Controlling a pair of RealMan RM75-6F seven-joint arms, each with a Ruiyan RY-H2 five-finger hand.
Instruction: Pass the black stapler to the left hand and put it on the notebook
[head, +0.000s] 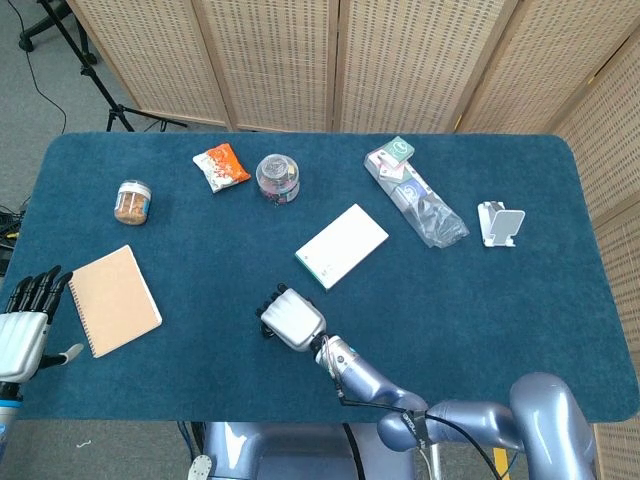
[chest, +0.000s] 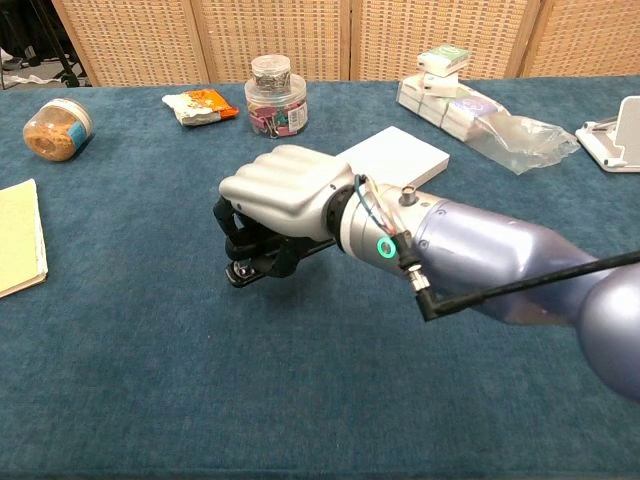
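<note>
In the lower middle of the head view the right hand (head: 292, 319) hangs over the blue counter (head: 220, 360), its fingers (chest: 240, 238) curled tight around the black stapler (chest: 252, 270), which shows beneath the palm in the chest view, just above the cloth; at the lower left edge the left hand (head: 24, 325) waits with its fingers (head: 35, 289) straight, spread and holding nothing; just beside it lies the tan spiral notebook (head: 112, 299), flat and apart from the stapler; past the right hand, centre frame, rests a white notepad with a green edge (head: 342, 245); further up sit a jar of brown crumbs (head: 132, 201) at left, an orange snack packet (head: 221, 166), a clear tub of binder clips (head: 278, 178), a plastic bag of small boxes (head: 415, 198) and a white phone stand (head: 499, 222) at right; wicker screens (head: 330, 60) close the top of the frame
</note>
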